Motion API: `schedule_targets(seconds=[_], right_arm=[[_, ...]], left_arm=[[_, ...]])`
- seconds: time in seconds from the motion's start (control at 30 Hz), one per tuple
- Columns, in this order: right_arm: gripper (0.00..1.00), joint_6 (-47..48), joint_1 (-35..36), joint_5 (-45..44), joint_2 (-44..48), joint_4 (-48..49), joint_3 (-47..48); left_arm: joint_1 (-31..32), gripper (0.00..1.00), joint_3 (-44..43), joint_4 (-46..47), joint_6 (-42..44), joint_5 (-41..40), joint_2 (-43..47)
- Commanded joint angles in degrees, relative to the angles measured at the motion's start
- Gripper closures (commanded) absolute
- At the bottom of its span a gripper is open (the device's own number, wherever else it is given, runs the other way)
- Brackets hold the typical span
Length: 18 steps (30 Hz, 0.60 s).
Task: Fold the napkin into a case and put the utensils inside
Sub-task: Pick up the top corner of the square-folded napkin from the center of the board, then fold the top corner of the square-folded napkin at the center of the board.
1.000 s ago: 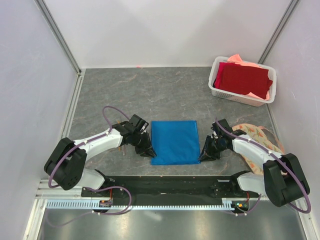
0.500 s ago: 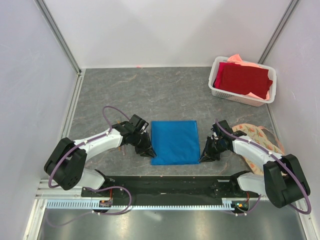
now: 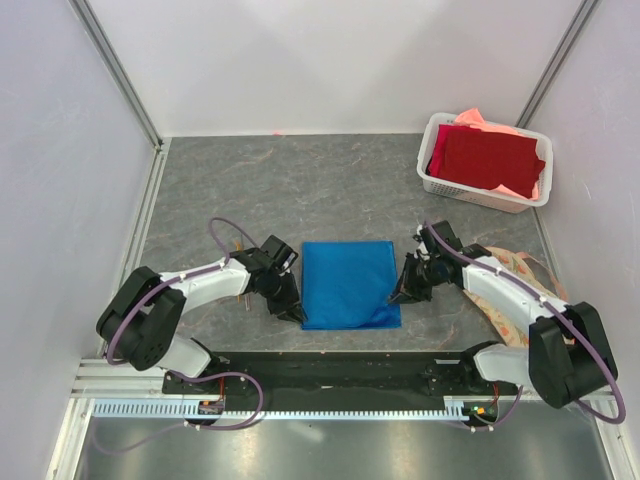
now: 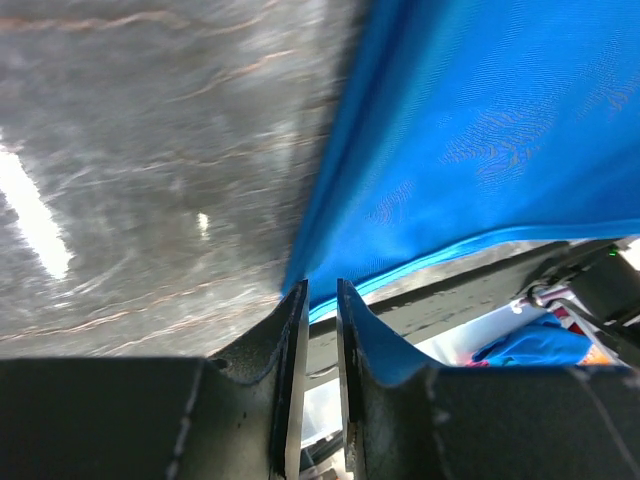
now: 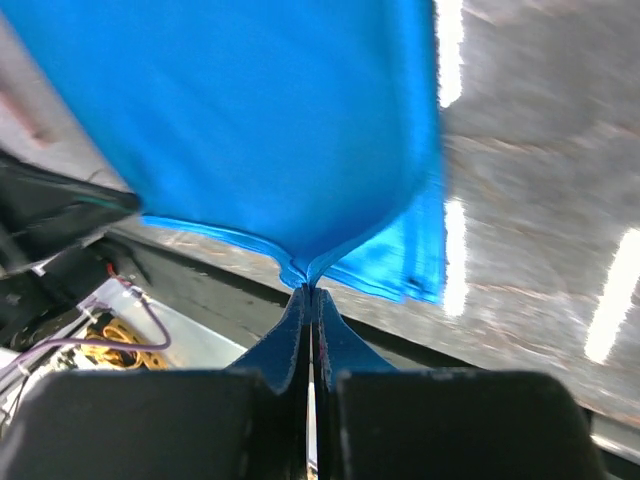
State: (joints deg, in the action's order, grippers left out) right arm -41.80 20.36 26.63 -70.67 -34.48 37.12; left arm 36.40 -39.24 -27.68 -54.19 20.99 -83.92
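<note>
A: Arms, quick?
B: Identical pair. Left arm (image 3: 190,285) & right arm (image 3: 510,292): white shells, bulky black joints, one at ea. end of the black base plate (image 3: 330,365).
A: Cables?
B: Purple cable (image 3: 212,232) looped along ea. arm.
A: Grippers?
B: Left gripper (image 4: 320,290), right gripper (image 5: 310,292): black, fingers taper to thin tips. Slotted grey rail (image 3: 330,408) just below plate.

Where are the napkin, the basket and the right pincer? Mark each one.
napkin (image 3: 348,283): top view, middle of the blue cloth.
basket (image 3: 470,196): top view, its near white wall.
right pincer (image 5: 310,296): right wrist view, where its tips meet, shut on the napkin's edge.
</note>
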Motion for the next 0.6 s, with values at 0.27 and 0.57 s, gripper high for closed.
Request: schedule_targets(seconds=[0.27, 0.57], right_arm=[[1.00, -0.56, 9.17, 1.40, -22.37, 7.32, 20.78], [1.00, -1.09, 11.28, 5.44, -40.92, 7.41, 40.91]], left_arm=[[0.07, 0.76, 2.33, 1.75, 2.34, 0.36, -1.24], [0.07, 0.77, 2.68, 2.28, 3.48, 0.72, -2.56]])
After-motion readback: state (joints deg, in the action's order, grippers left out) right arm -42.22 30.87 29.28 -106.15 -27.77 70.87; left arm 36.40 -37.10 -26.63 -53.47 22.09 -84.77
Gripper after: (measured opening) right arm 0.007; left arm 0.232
